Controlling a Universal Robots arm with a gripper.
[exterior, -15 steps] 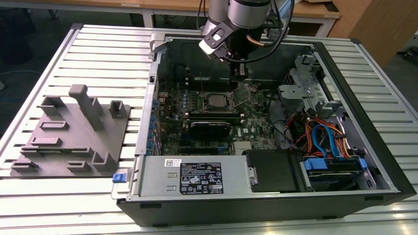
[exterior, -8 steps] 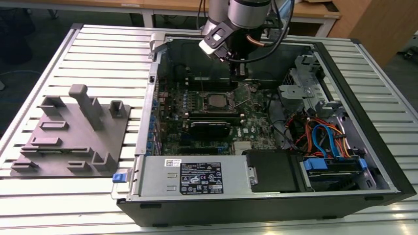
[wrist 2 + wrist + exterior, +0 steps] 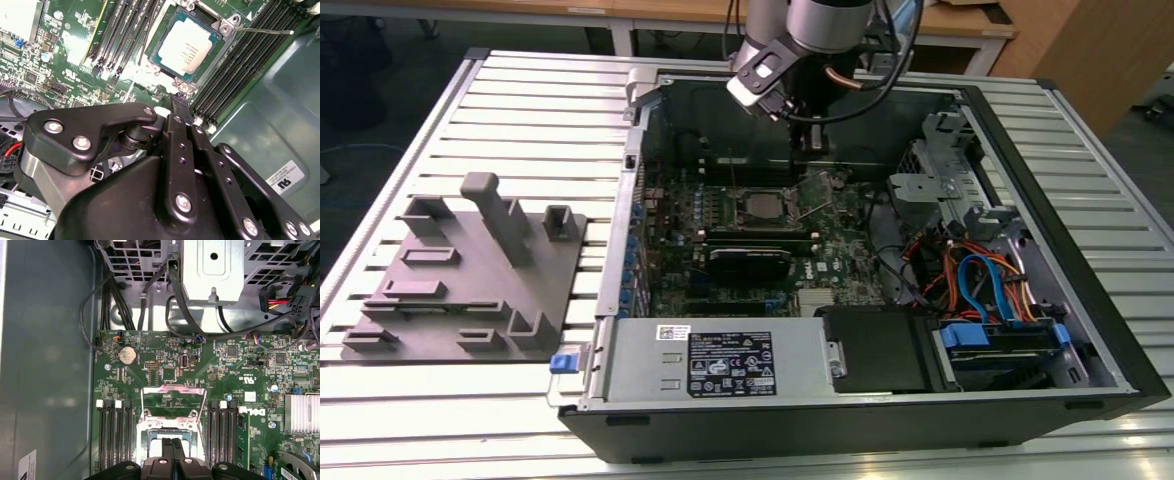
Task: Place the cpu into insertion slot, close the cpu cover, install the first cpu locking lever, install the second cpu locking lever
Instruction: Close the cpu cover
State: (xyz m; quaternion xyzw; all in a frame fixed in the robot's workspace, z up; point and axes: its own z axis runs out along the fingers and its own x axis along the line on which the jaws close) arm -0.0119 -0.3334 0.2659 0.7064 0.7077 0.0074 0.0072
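Black gripper (image 3: 181, 107) closed, near cpu (image 3: 189, 50).

Dull silver metal top on cpu (image 3: 189, 50); fingers (image 3: 180, 142) matt black (perhaps metal).

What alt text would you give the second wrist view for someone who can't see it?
A silver-topped chip sits in its square socket on a green circuit board, long black memory slots on both sides. The robot's black gripper, fingers together, looms in the foreground with its tip close to one socket corner.
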